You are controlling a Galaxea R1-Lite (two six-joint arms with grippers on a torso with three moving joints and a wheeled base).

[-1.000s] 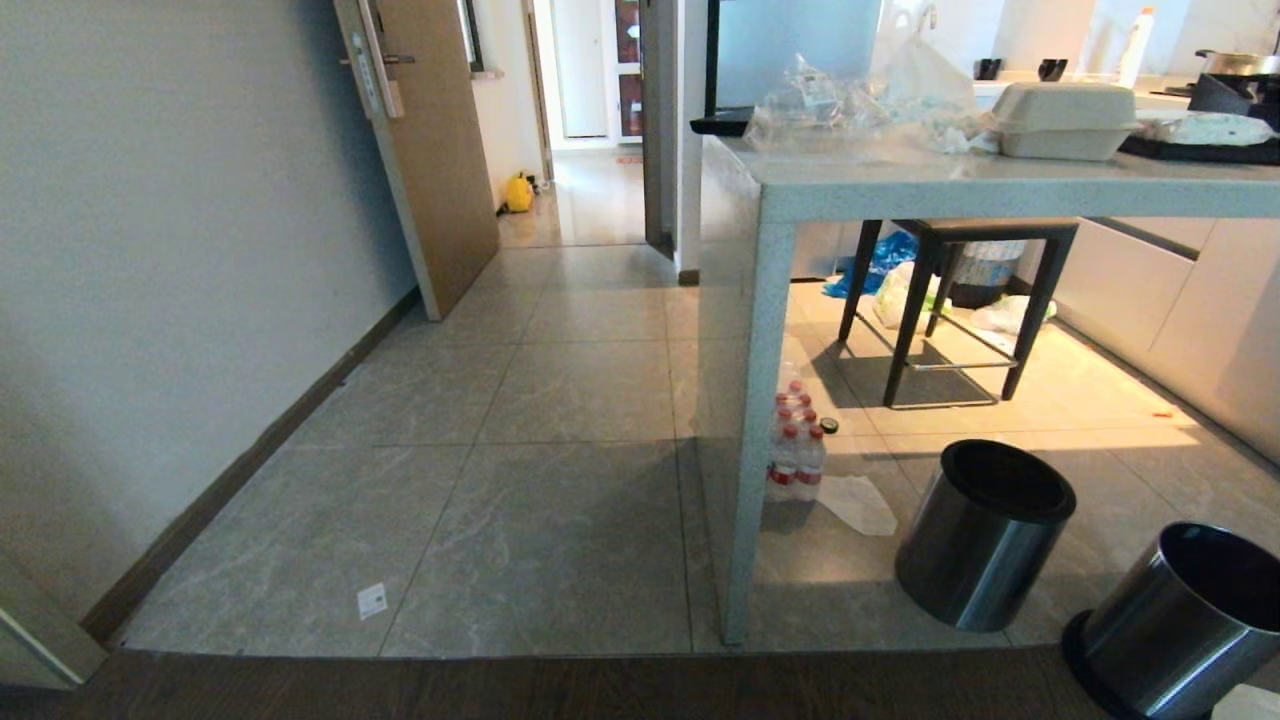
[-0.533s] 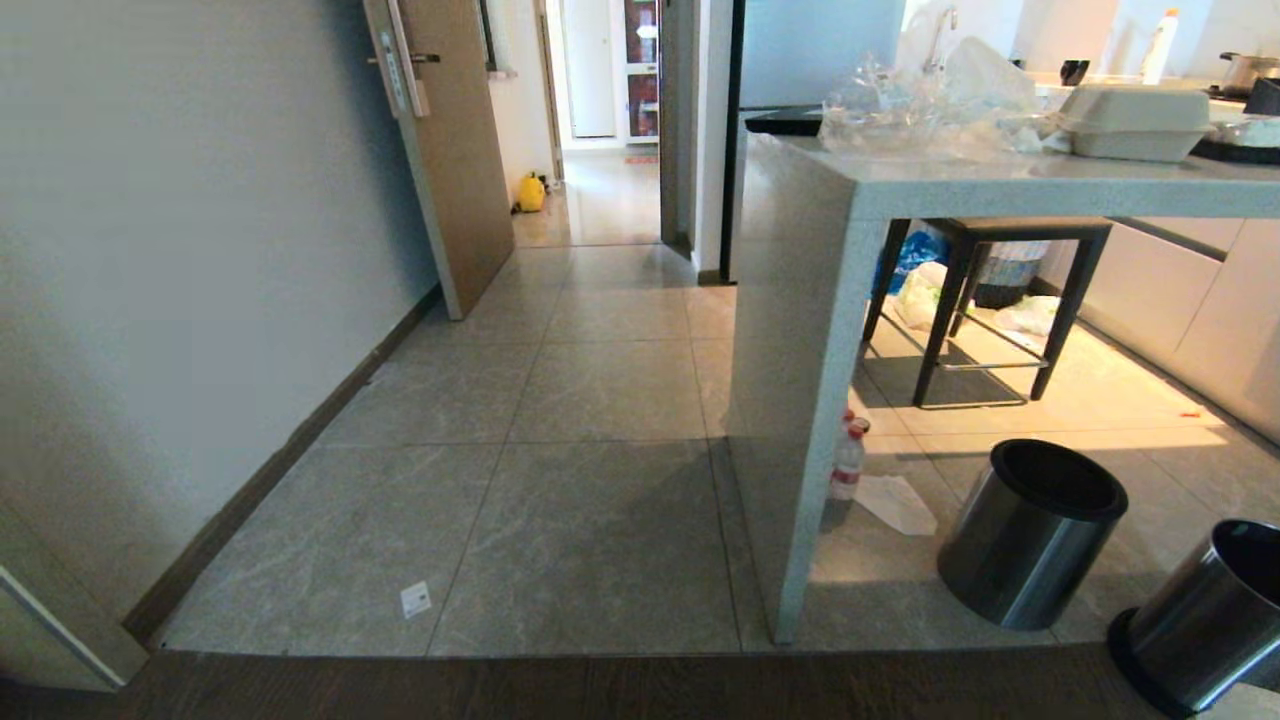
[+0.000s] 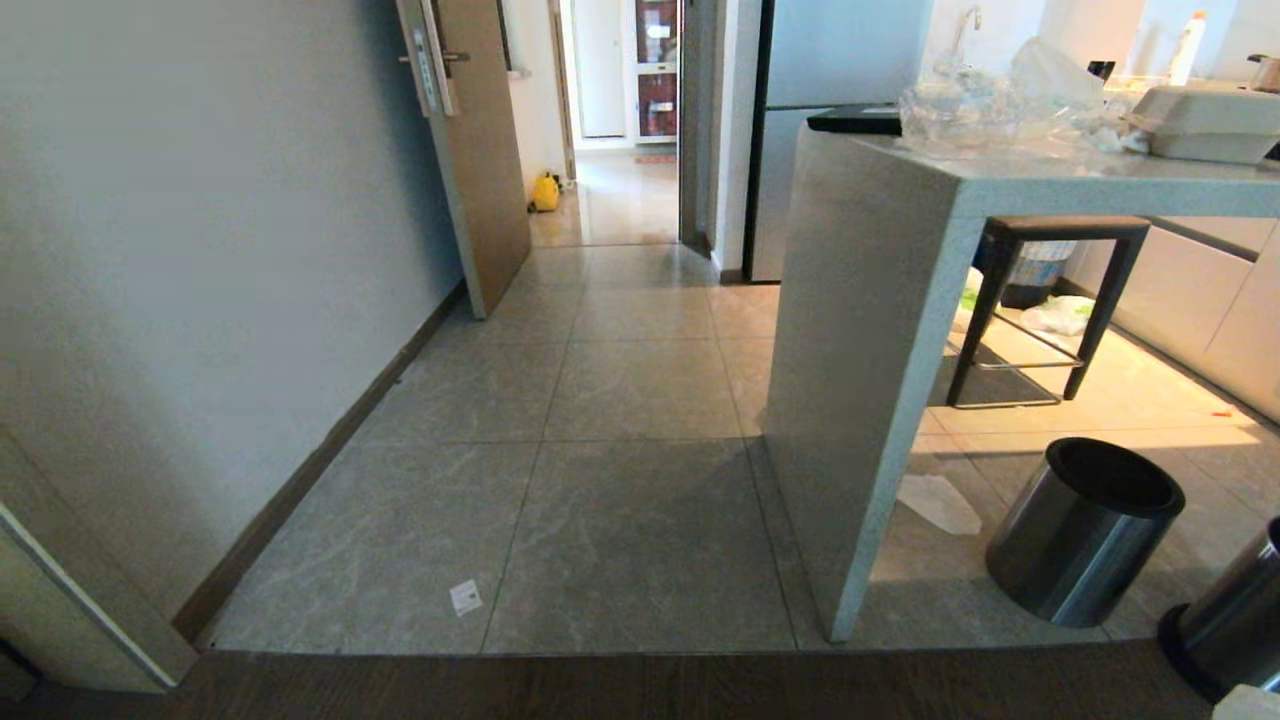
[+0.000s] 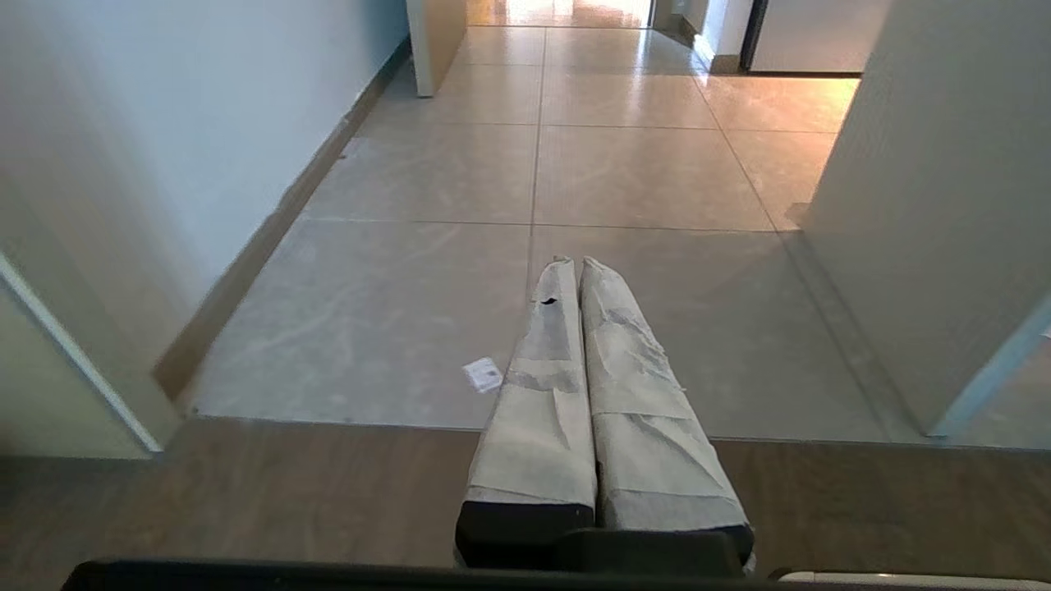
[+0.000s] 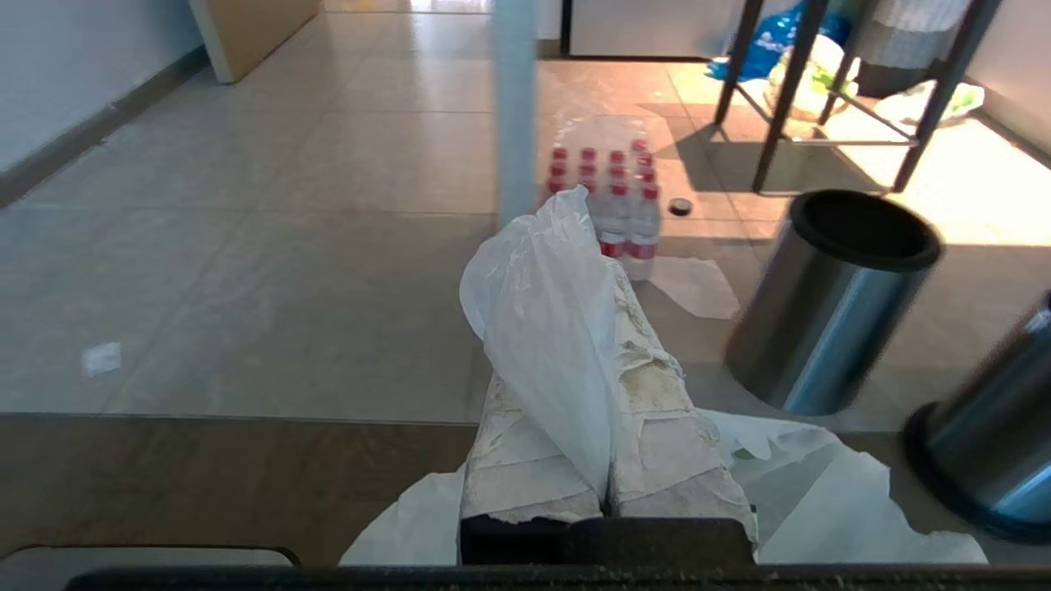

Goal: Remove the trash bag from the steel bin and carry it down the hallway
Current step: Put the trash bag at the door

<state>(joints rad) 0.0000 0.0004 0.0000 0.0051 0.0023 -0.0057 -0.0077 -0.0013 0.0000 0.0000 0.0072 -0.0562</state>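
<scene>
Item: trash bag (image 5: 550, 328), thin white film, pinched betw. fingers of right gripper (image 5: 575, 246), jaws fully closed on it; rest drapes under wrist, lifted for carry.
Steel bin (image 3: 1085, 530), lower right, empty.
Left gripper (image 4: 573, 264): closed, holds nothing.
Hallway (image 3: 640, 340) ahead, centre frame.

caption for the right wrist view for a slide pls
Right gripper shut on the trash bag, steel bin standing beside it on the tiled floor.

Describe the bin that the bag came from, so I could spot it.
Find the grey counter. On the floor by its near leg stands the steel bin, shiny, with a black rim. A second bin sits nearer, cut off at the head view's right edge.
</scene>
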